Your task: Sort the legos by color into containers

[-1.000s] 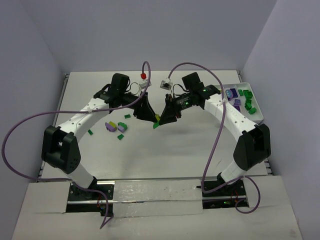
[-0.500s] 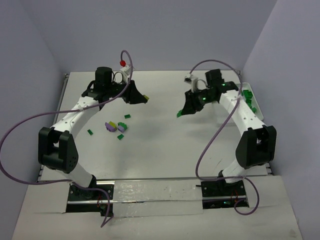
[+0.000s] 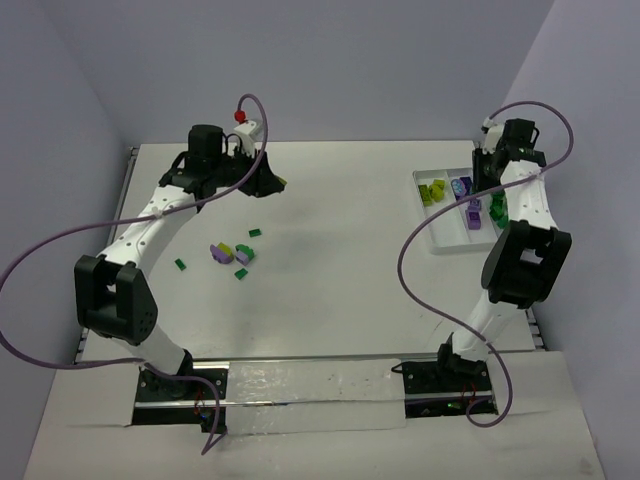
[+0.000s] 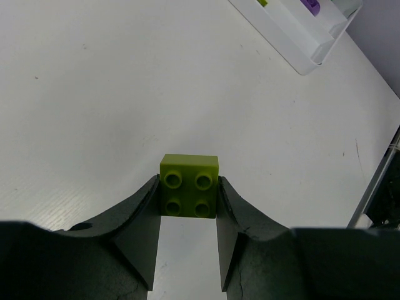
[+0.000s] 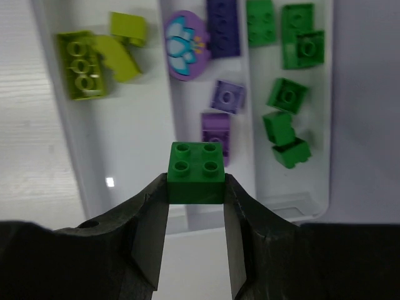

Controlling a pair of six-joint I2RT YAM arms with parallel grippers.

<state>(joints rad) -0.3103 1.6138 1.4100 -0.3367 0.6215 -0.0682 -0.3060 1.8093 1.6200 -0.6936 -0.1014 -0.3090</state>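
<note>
My left gripper point(image 4: 188, 194) is shut on a yellow-green lego point(image 4: 189, 169) and holds it above bare table; in the top view it point(image 3: 272, 185) is at the far left-centre. My right gripper point(image 5: 196, 184) is shut on a dark green lego point(image 5: 195, 165) above the white three-compartment tray point(image 5: 125, 156). That lego hangs over the far part of the tray. The tray holds yellow-green legos point(image 5: 84, 62) on the left, purple ones point(image 5: 222, 31) in the middle and dark green ones point(image 5: 294, 44) on the right. In the top view the tray point(image 3: 440, 240) lies at the far right.
Loose legos lie on the table's left half: a purple and yellow-green cluster point(image 3: 232, 256) and small dark green pieces point(image 3: 180, 264), point(image 3: 254, 233). A corner of the tray point(image 4: 294, 44) shows in the left wrist view. Purple cables loop over both arms.
The two grippers were together at the table's centre. My right arm has swung right with the green lego to above the tray. My left arm has drawn back left with the yellow-green lego.
</note>
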